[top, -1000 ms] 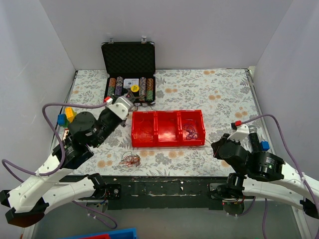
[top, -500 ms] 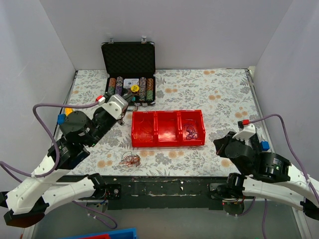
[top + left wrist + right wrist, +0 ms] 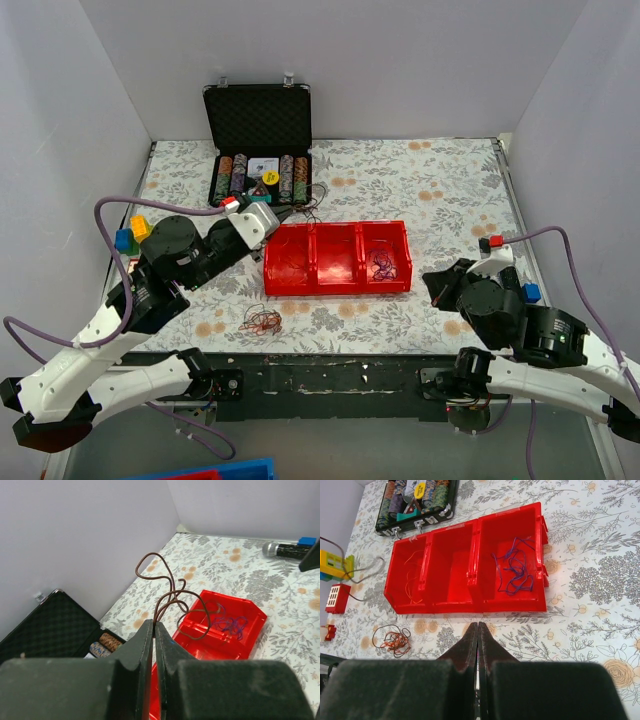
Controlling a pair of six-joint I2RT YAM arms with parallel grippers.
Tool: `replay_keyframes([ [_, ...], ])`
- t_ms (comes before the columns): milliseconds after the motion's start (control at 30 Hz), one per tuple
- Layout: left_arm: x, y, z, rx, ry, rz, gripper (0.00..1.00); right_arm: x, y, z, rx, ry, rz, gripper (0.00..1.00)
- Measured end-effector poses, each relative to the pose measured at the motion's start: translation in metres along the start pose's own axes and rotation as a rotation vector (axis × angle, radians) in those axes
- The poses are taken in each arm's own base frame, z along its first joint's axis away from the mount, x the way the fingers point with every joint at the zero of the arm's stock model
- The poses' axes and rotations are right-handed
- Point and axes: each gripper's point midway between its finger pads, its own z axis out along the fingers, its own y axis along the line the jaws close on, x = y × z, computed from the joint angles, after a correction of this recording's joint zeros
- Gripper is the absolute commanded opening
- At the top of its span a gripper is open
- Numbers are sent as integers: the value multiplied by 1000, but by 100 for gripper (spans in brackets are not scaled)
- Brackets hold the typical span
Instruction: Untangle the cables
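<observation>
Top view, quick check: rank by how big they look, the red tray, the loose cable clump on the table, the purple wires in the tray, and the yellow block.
1. red tray
2. cable clump and purple wires, about alike
3. yellow block

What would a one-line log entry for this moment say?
left gripper: shut on brown wire | right gripper: shut, empty | clump: lying before tray | purple wires: right compartment

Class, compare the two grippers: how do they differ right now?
The left gripper pinches a looping brown wire; the right gripper grips nothing. The left gripper is by the red bin's far left corner; the right gripper is by its near right corner. Both are shut.
</observation>
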Motion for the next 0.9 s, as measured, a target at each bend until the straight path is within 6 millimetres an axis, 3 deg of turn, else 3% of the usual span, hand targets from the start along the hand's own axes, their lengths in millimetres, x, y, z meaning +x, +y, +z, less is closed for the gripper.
replay_keyframes([
  [367, 5, -21, 12, 107, -1, -9, 3, -2, 0, -2, -12, -4, 9, 1],
  [900, 6, -24, 19, 112, -27, 15, 9, -1, -3, -5, -25, -9, 23, 1],
])
